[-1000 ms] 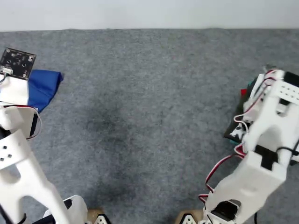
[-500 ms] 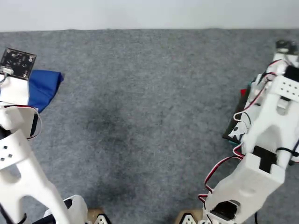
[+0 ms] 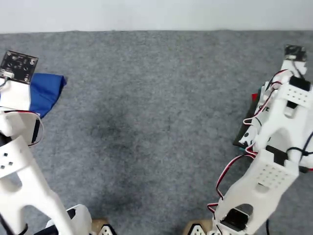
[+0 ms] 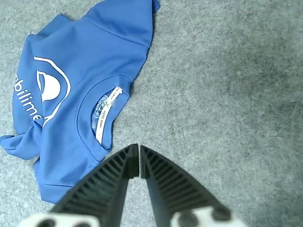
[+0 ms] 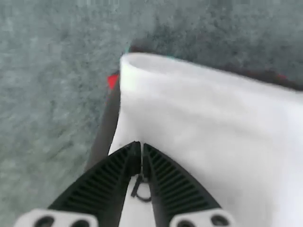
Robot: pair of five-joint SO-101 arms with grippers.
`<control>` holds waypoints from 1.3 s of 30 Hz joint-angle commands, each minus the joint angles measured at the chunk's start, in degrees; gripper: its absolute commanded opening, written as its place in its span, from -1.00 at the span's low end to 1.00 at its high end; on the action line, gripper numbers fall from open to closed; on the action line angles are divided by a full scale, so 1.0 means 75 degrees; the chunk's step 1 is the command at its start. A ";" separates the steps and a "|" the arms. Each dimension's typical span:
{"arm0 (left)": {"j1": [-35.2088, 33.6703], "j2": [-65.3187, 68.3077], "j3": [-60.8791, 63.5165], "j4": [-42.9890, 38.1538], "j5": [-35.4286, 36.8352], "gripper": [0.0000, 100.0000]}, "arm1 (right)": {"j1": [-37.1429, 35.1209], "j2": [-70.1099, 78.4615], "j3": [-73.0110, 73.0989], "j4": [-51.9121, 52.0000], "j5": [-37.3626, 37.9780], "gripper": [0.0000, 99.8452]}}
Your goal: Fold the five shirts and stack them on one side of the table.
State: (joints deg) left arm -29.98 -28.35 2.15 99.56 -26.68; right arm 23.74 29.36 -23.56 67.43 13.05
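While the grey surface carries a pile of folded shirts at its right edge and one loose blue shirt at its far left, the work looks to stand between garments: the pile seems set, and the blue one is not yet folded. The right arm stands over the pile and hides most of it from above; the left arm stands over the left side, by the blue cloth. On top of the pile lies a white shirt, with dark and red edges peeping from beneath. The blue shirt lies spread, collar up, one sleeve rumpled. The next move likely calls for the left jaws to part, drop onto the cloth near the collar and draw it toward the middle for folding. The left jaws are pressed together, holding nothing, above bare surface just beside the blue shirt's edge. The right jaws are likewise pressed together over the white shirt; whether they touch it cannot be told.
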 commanded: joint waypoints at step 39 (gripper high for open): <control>-0.3329 -0.0105 0.2725 -0.1922 -0.1805 -0.71 | 0.0240 -0.2784 -0.0727 0.4448 0.1489 -0.98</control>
State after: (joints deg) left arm -48.09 -33.01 22.99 89.01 -36.44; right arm 26.29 12.04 -26.11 98.11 23.87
